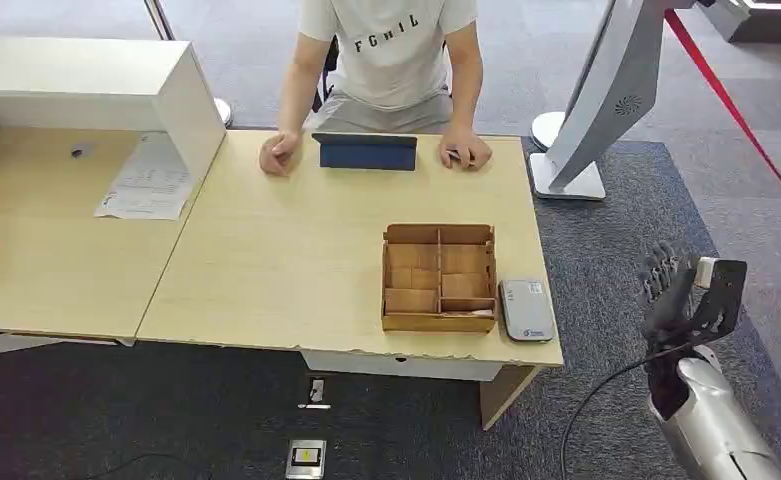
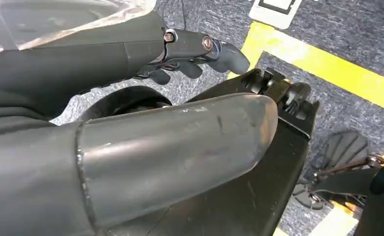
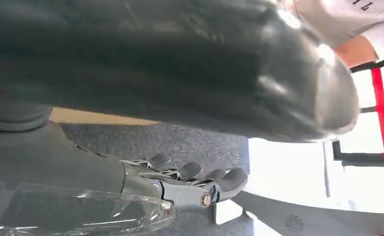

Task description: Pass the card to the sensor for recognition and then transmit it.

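Right hand empty, fingers apart, beside table edge

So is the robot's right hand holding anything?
No, empty: the right hand hangs beside the table, fingers apart around nothing.

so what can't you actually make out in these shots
- Card: the wooden box has compartments too small in the head view to tell whether a card lies inside.
- Sensor: its markings are too small to read in the head view.
- Tablet: its screen faces the person, away from the camera.
- Right hand: the right wrist view is largely blocked by the thumb.
- Left hand: partly hidden by its own thumb in the left wrist view.
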`<state>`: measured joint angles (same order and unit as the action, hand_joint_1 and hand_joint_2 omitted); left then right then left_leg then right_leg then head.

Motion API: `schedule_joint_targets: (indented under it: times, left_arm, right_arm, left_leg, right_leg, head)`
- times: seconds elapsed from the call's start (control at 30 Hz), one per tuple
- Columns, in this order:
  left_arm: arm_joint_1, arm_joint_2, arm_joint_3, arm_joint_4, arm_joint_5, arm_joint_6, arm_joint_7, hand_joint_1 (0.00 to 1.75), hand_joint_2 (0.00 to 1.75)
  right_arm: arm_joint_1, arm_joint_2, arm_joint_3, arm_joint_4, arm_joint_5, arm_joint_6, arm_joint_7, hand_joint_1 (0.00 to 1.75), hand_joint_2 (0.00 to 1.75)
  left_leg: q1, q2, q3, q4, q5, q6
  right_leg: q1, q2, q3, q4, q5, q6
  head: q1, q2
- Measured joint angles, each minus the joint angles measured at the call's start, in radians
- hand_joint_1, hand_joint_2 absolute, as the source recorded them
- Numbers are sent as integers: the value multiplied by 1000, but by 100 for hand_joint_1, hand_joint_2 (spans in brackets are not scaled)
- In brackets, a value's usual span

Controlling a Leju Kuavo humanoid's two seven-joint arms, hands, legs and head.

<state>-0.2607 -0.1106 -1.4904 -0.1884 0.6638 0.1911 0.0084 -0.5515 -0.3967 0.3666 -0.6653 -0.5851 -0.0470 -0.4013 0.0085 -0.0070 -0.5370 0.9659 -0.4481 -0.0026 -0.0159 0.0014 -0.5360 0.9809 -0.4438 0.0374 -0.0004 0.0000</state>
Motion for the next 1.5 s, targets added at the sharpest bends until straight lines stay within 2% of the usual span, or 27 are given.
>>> schedule_joint_targets:
  times: [0.03, 0.13, 0.27, 0.37, 0.5, 1.0, 1.23, 1.5]
  left_arm:
    - [0, 0, 0, 0, 3, 0, -2, 0, 0]
    - [0, 0, 0, 0, 10, -2, -3, 0, 0]
    - [0, 0, 0, 0, 10, 0, -3, 0, 0]
    - [0, 0, 0, 0, 10, 0, -3, 0, 0]
    - [0, 0, 0, 0, 7, 7, -3, 0, 0]
    - [1, 0, 0, 0, 10, 9, -12, 0, 0]
    - [0, 0, 0, 0, 11, 9, -5, 0, 0]
    - [-1, 0, 0, 0, 11, -3, -3, 0, 0]
  right_arm:
    - [0, -1, 5, -11, 26, -17, -3, 0, 175]
    - [0, -6, 26, -51, 97, -74, 2, 0, 175]
    - [4, -17, 56, -114, 229, -181, 49, 0, 175]
    - [26, -27, 79, -173, 356, -259, 107, 0, 175]
    - [75, -40, 131, -294, 609, -343, 210, 0, 175]
    - [126, -77, 235, -514, 845, -322, 308, 0, 175]
    - [132, -81, 273, -613, 992, -267, 383, 0, 175]
    - [133, -75, 326, -672, 1093, -201, 410, 0, 175]
  left_leg:
    - [0, 0, 0, 0, 0, 0]
    - [0, 0, 0, 0, 0, 0]
    - [0, 0, 0, 0, 0, 0]
    - [0, 0, 0, 0, 0, 0]
    - [0, 0, 0, 0, 0, 0]
    - [0, 0, 0, 0, 0, 0]
    - [0, 0, 0, 0, 0, 0]
    - [0, 0, 0, 0, 0, 0]
  right_leg:
    - [0, 0, 0, 0, 0, 0]
    - [0, 0, 0, 0, 0, 0]
    - [0, 0, 0, 0, 0, 0]
    - [0, 0, 0, 0, 0, 0]
    - [0, 0, 0, 0, 0, 0]
    - [0, 0, 0, 0, 0, 0]
    - [0, 0, 0, 0, 0, 0]
    - [0, 0, 0, 0, 0, 0]
  head:
    - [0, 0]
    - [0, 0]
    - [0, 0]
    - [0, 0]
    - [0, 0]
    - [0, 0]
    - [0, 0]
    - [1, 0]
